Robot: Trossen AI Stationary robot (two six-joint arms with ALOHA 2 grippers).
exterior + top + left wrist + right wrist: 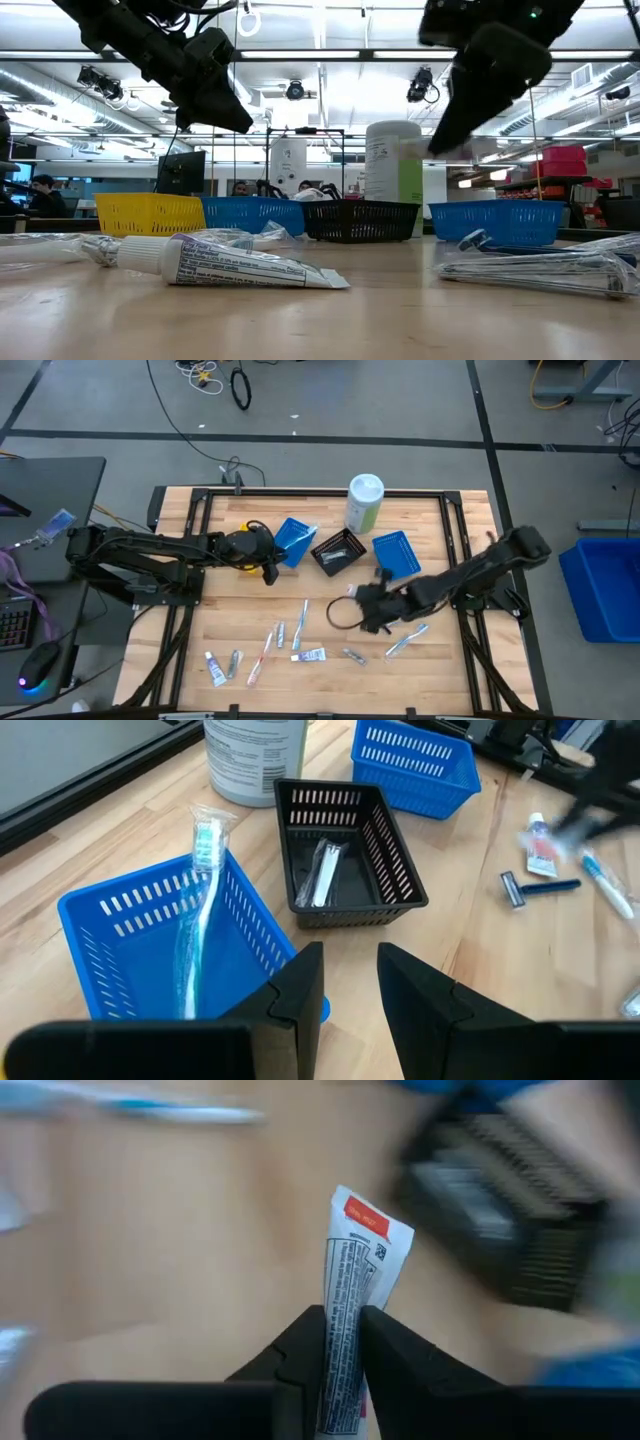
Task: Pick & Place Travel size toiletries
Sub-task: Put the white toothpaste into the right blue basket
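On the near part of the counter [440, 670] loose toiletries lie scattered: a toothpaste tube [235, 263] nearest the low camera, razors [540, 265] beside it, brushes [262, 652] and small tubes [214, 668] toward the left. Just beyond them the right pincer [343, 1330] hangs above the counter, pinching a white tube [352, 1295] that sticks out past its fingers [300, 1345]. Farther back, the left pincer [350, 975] hovers with its fingers slightly apart and nothing between them, over the edge of a blue tray [105, 945] holding a wrapped toothbrush [200, 910]. A black tray [345, 855] with a wrapped item, another blue tray [415, 765] and a canister [364, 502] stand behind.
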